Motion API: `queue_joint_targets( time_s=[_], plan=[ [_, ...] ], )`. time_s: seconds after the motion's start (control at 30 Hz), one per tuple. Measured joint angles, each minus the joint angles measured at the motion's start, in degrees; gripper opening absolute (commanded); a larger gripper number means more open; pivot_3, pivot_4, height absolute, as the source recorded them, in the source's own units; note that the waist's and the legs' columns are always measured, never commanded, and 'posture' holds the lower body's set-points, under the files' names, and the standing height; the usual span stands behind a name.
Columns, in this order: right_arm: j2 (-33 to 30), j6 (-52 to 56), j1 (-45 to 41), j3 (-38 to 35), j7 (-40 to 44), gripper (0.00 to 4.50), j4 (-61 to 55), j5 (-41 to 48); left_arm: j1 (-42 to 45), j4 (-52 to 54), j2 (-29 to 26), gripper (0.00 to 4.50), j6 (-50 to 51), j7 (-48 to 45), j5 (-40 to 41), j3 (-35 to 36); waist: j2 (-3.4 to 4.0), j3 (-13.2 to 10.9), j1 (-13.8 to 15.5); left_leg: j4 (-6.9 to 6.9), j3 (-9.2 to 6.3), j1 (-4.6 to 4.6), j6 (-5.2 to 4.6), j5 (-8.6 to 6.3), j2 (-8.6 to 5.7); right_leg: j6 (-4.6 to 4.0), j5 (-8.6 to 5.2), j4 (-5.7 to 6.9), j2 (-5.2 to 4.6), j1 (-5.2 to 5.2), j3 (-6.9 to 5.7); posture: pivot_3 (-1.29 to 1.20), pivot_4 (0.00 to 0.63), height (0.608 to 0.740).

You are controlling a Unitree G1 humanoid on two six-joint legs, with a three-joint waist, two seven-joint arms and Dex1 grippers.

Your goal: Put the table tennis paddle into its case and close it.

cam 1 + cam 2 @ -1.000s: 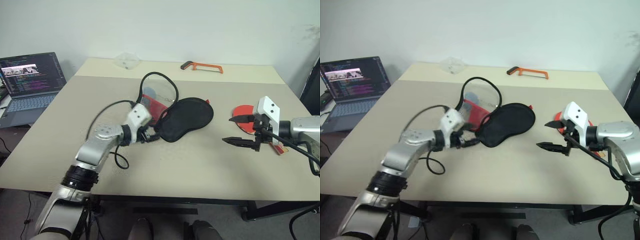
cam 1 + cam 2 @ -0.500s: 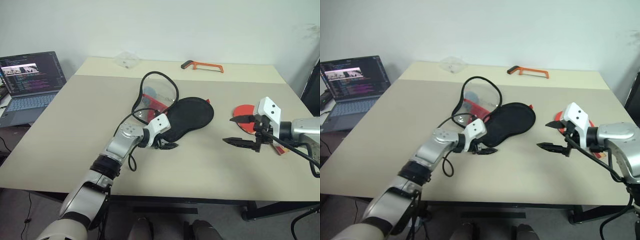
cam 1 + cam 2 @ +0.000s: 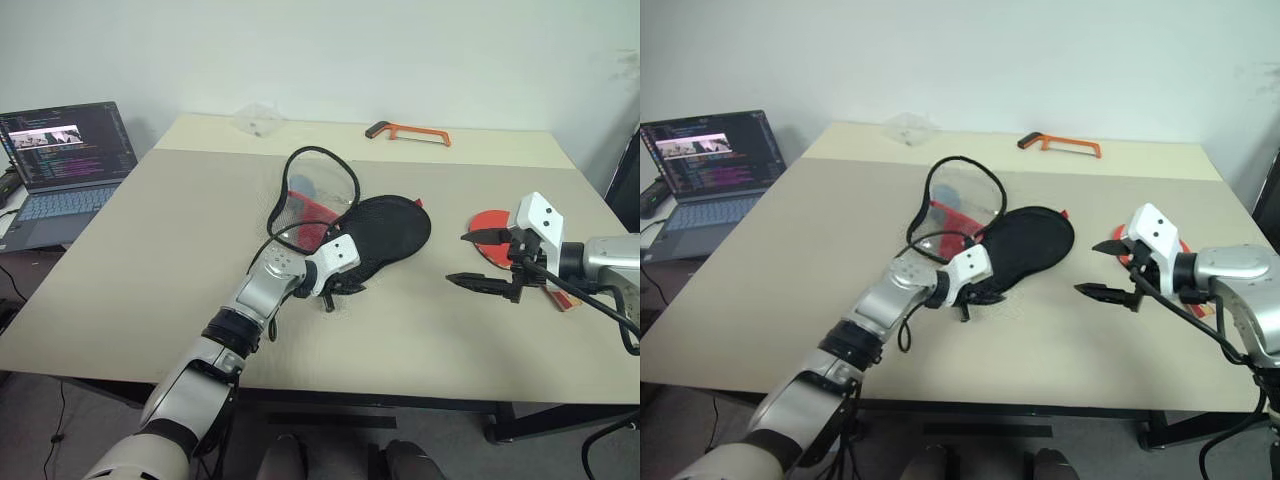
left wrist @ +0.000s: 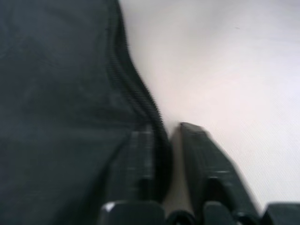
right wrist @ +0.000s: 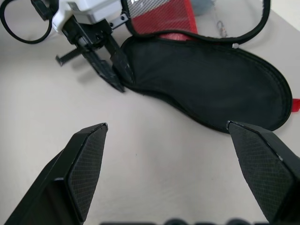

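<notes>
Fingers of the left gripper [image 3: 337, 291] are parted at the near edge of the case [image 3: 385, 232], and in the left wrist view both black fingers [image 4: 140, 159] are standing apart at the zipped black rim [image 4: 140, 101] of the pouch, with pale table showing just beside them. Seen from the head, that case is lying near the middle of the table [image 3: 160, 230], its black fabric side facing up, and its opened flap [image 3: 316, 190] with the red panel and mesh is rising at about eleven o'clock from the black body. The left gripper is meeting the case at roughly seven o'clock of the black body, at its narrow end.

Well apart, at three o'clock from the case, the table tennis paddle [image 3: 487, 224] is lying flat on the table, red face up, partly hidden behind the right gripper [image 3: 480, 260]. That gripper is hovering above the table with its two fingers spread wide and holding nothing; the right wrist view is showing both fingertips [image 5: 86, 154] far apart, framing the case and the other claw.

At twelve o'clock, near the far edge, an orange hacksaw [image 3: 408, 132] is resting, with a crumpled clear wrapper [image 3: 256, 120] further to ten o'clock. An open laptop [image 3: 62, 160] is sitting off the table at nine o'clock.
</notes>
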State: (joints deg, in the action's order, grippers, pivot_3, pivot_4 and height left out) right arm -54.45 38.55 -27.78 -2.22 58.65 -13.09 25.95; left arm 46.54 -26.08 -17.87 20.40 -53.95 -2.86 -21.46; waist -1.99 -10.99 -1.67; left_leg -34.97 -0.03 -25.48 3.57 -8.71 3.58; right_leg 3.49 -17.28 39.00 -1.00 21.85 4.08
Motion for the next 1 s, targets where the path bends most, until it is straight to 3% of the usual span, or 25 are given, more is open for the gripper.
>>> queue_joint_targets(
  time_s=[0.2, 0.43, 0.63, 0.93, 1.0],
  plan=[
    [0.3, 0.0, -0.11, 0.01, -0.01, 4.5, 0.0, -0.01, -0.59, 2.77, 4.37, 0.03, 8.77, 4.74, 0.55, 2.29, 0.0, 0.0, 0.31, -0.03, -0.03, -0.03, -0.01, 0.0, -0.06, 0.03, 0.02, -0.02, -0.03, -0.03, -0.01, 0.0, 0.15, 0.74],
    [0.33, 0.0, -0.15, 0.01, -0.09, 4.5, -0.01, -0.03, -0.05, 3.18, 16.33, 0.03, 18.59, 14.73, 3.45, 6.87, 0.0, 0.0, 0.18, -0.02, -0.05, -0.09, -0.01, 0.0, -0.07, 0.05, 0.03, -0.03, -0.02, 0.04, -0.01, 0.0, 0.15, 0.74],
    [0.3, 0.01, -0.14, 0.01, -0.16, 4.5, -0.08, -0.06, 4.36, -0.9, 24.92, 0.03, 18.45, 25.06, 4.36, 9.68, 0.0, 0.0, 0.14, -0.03, -0.05, -0.1, -0.01, 0.0, -0.09, 0.07, 0.02, -0.04, -0.02, 0.04, 0.0, 0.0, 0.15, 0.74],
    [0.22, 0.12, -0.1, 0.01, -0.57, 4.5, -0.22, -0.13, 10.89, -16.19, 25.5, 0.03, 9.65, 36.08, 5.48, 13.46, 0.01, 0.0, -0.16, 0.02, -0.04, -0.16, 0.0, 0.0, -0.11, 0.06, 0.03, -0.05, -0.02, 0.13, 0.02, 0.0, 0.15, 0.74],
    [0.22, 0.13, -0.1, 0.01, -0.82, 4.5, -0.28, -0.13, 10.97, -16.78, 25.52, 0.54, 9.15, 36.77, 5.89, 13.46, 0.01, 0.0, -0.13, 0.02, -0.04, -0.23, 0.0, 0.0, -0.11, 0.05, 0.03, -0.05, -0.02, 0.2, 0.02, 0.0, 0.15, 0.74]
  ],
)
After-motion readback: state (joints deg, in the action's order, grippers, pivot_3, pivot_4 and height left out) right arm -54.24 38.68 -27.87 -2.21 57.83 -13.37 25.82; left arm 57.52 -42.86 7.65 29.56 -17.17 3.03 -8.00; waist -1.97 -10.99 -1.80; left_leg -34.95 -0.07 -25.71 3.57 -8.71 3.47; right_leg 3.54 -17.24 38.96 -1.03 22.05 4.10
